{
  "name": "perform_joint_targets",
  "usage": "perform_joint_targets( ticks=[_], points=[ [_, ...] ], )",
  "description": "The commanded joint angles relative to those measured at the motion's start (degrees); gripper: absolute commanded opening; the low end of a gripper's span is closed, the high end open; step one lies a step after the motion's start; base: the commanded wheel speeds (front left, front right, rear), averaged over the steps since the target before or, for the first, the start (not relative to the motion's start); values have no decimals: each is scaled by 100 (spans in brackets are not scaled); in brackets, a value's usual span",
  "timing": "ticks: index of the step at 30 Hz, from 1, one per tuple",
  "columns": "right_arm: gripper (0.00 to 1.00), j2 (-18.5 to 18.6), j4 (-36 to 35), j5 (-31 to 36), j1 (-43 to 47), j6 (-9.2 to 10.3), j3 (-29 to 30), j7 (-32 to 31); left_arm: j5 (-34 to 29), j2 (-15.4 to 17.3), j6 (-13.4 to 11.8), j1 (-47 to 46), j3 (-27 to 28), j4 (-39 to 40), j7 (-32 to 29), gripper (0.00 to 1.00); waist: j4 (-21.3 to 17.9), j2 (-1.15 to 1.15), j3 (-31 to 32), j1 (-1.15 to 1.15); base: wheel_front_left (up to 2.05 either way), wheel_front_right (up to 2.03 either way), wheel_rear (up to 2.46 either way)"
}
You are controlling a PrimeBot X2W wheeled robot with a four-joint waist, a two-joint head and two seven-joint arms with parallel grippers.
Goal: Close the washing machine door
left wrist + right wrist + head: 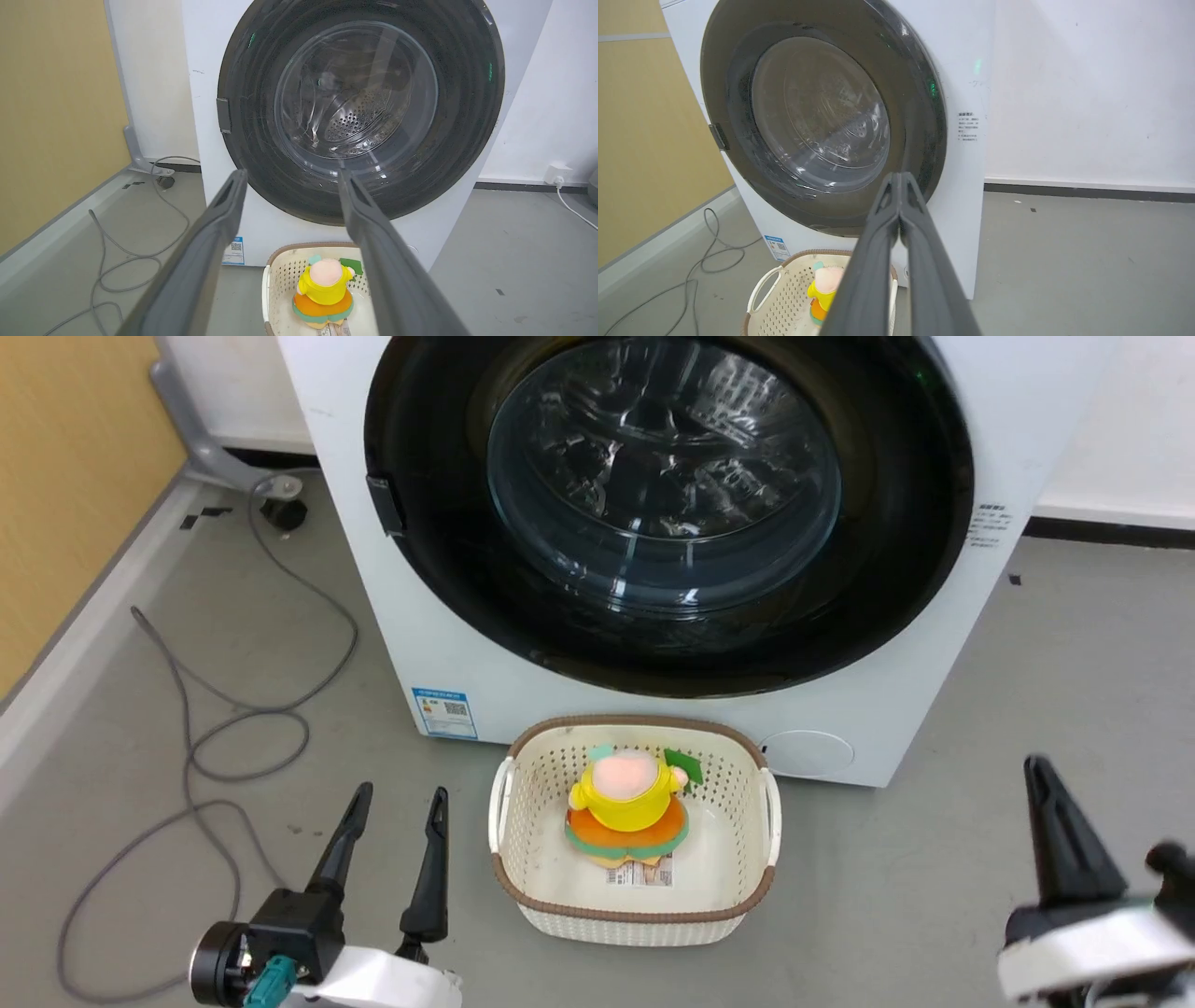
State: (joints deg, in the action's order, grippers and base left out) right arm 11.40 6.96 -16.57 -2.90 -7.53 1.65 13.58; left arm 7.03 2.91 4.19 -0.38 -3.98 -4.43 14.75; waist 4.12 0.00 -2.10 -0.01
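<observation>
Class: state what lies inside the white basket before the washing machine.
A soft toy in yellow lies in the basket, over a printed label; the label's top is covered.

Left hand [401,793]: long black fingers [338,854], teal connector [269,982], white forearm [378,983].

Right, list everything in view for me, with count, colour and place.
washing machine: one, white, centre, against the wall.
washing machine door: one, black rim with clear glass, flush on the machine's front.
sticker: one, blue, machine's lower left corner.
basket: one, cream with brown rim, on the floor before the machine.
plush toy: one, yellow, orange and pink, inside the basket.
cable: one, grey, looped on the floor at left.
wall plug: one, white, right of the machine.
left gripper: one, dark, open, lower left.
right gripper: one, dark, shut, lower right.
</observation>
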Motion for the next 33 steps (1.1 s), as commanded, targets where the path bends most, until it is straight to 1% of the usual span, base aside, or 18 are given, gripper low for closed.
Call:
perform_joint_targets(
  ticks=[1, 2, 3, 4, 6, 9, 12, 24, 25, 33],
  points=[
    [0, -76, -94, 63, 109, 4, 37, -23, -45, 11, -7, 85, 12, -19, 25, 100, -13, 0, 20, 1, 0, 0, 0],
    [0, -180, -199, 150, 226, 4, 97, -68, -56, 11, -11, 104, 14, -25, 25, 100, -21, 0, 32, 1, 0, 0, 0],
    [40, -270, -285, 228, 330, 4, 130, -117, -75, 14, -21, 125, 15, -36, 25, 100, -24, 0, 42, 1, 0, 0, 0],
    [100, -359, -353, 271, 425, 4, 156, -164, -103, 18, -48, 147, 20, -53, 25, 100, -26, 0, 57, 1, 0, 0, 0],
    [100, -485, -467, 334, 571, 4, 213, -185, -143, 18, -91, 193, 21, -59, 25, 100, -31, 0, 85, 1, 0, 0, 0],
    [100, -559, -565, 512, 737, 4, 233, -183, -184, 17, -135, 244, 5, -40, 25, 100, -24, 0, 123, 1, 0, 0, 0],
    [100, -629, -630, 553, 844, 4, 282, -167, -208, 17, -149, 283, -20, -41, 25, 100, -1, 0, 164, 1, 0, 0, 0],
    [100, -708, -745, 595, 967, 4, 359, -163, -263, 45, -184, 328, -80, -67, 25, 100, 32, 0, 216, 1, 0, 0, 0],
    [0, -679, -717, 554, 879, 0, 354, -185, -234, 19, -157, 275, -83, -63, 0, 0, 32, 0, 216, 1, 0, 0, 0],
    [0, -684, -714, 587, 855, 0, 335, -227, -250, 11, -166, 266, -67, -47, -58, 0, 17, 0, 215, 1, 0, 0, 0]
  ],
)
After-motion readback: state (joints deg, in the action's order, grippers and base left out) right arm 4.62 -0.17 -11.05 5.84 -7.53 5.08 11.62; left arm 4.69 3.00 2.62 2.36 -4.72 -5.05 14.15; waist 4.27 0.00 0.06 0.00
